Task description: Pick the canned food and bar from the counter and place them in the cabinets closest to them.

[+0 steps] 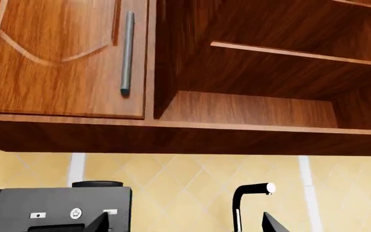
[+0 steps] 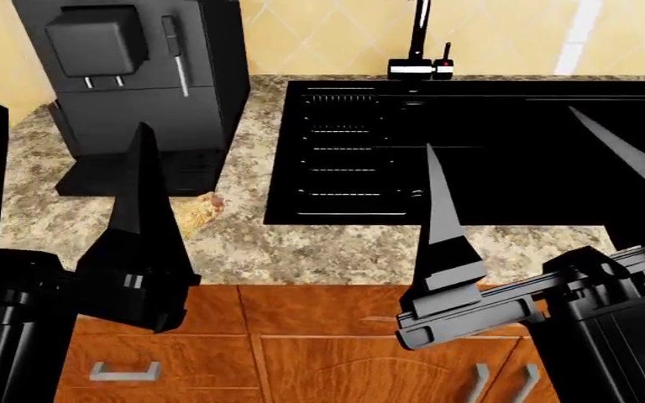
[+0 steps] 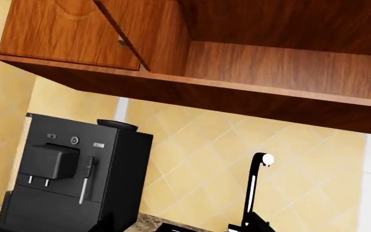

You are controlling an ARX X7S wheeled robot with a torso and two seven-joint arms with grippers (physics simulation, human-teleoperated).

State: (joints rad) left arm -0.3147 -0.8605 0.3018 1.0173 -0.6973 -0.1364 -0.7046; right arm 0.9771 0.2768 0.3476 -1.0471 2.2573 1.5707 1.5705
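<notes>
The bar [image 2: 197, 211], tan and speckled, lies on the granite counter [image 2: 300, 248] in front of the coffee machine, partly hidden behind one left finger. The canned food is out of view. My left gripper [image 2: 65, 117] is open and empty, raised above the counter's left part. My right gripper [image 2: 502, 128] is open and empty, raised over the sink. The left wrist view shows the gripper [image 1: 184, 217] pointing at an upper cabinet [image 1: 250, 106] with an open compartment and a shelf. The right wrist view shows the open upper cabinet [image 3: 276, 63] from below.
A black coffee machine [image 2: 132, 75] stands at the back left of the counter. A black sink [image 2: 502, 185] with a black faucet [image 2: 422, 42] fills the right. Lower cabinet fronts [image 2: 334, 361] run below the counter edge. A closed upper door with a grey handle [image 1: 127, 53] adjoins the open compartment.
</notes>
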